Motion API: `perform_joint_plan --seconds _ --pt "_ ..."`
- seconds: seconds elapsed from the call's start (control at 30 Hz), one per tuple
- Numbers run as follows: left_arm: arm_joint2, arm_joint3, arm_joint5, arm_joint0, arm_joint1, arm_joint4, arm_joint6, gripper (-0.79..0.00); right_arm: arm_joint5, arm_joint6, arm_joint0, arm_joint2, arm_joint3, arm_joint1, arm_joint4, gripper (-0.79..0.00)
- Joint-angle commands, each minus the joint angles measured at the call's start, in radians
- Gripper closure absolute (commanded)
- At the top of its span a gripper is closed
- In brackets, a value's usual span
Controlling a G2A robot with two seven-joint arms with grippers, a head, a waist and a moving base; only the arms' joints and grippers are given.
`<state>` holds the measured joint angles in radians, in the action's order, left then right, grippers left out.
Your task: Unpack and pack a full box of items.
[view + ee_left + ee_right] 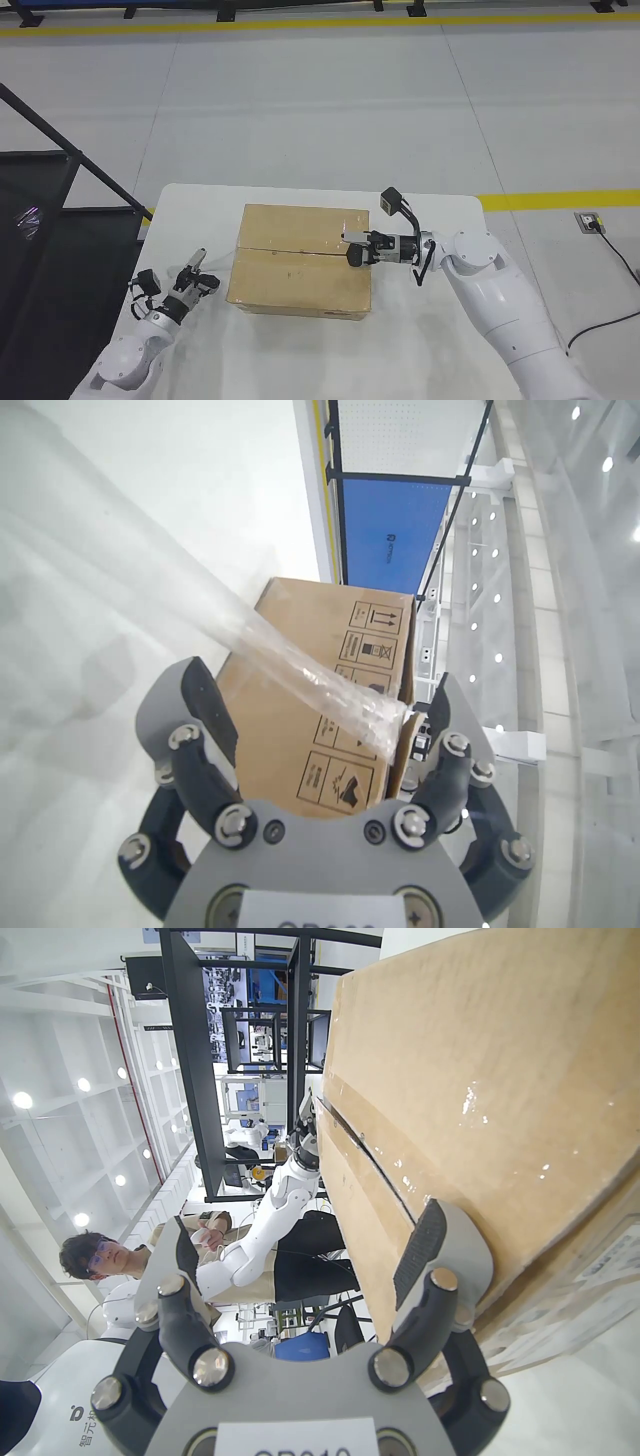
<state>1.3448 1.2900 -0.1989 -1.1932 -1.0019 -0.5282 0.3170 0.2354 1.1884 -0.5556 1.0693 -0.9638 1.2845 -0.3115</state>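
Note:
A closed cardboard box [300, 258] stands in the middle of the white table [300, 350]; a seam [370, 1158] runs across its top flaps and gapes slightly. My right gripper [353, 248] is open at the box's right edge, with one finger [425, 1248] resting on the box top [475, 1078] beside the seam and the other in the air. My left gripper [205, 270] is open, low at the box's left side, its fingers apart from the printed side wall [310, 710]. A loose strip of clear tape [320, 675] stretches away from the box's upper edge.
A black metal frame [40, 250] stands just off the table's left edge. Bare table surface lies in front of the box and to its right, under my right arm. The left gripper [305, 1128] shows past the box's far end in the right wrist view.

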Motion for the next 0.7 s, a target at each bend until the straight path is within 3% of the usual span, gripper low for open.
perform_joint_plan --seconds 0.0,0.17,0.33,0.5,0.67 --pt "-0.022 -0.055 0.006 0.051 -0.011 -0.036 0.008 -0.785 0.000 0.000 0.000 0.000 0.000 0.000 0.000 -0.785" --pt "-0.044 -0.137 -0.066 0.114 -0.032 -0.085 0.028 -0.785 0.000 0.000 0.000 0.000 0.000 0.000 0.000 -0.785" --pt "-0.007 -0.146 -0.160 0.106 -0.035 -0.101 0.039 -0.785 0.000 0.000 0.000 0.000 0.000 0.000 0.000 -0.785" --pt "0.044 -0.086 -0.210 0.067 -0.028 -0.051 0.016 -0.785 0.000 0.000 0.000 0.000 0.000 0.000 0.000 -0.785" --pt "0.100 0.033 -0.238 0.004 -0.021 0.040 -0.049 -0.785 0.000 0.000 0.000 0.000 0.000 0.000 0.000 -0.785"
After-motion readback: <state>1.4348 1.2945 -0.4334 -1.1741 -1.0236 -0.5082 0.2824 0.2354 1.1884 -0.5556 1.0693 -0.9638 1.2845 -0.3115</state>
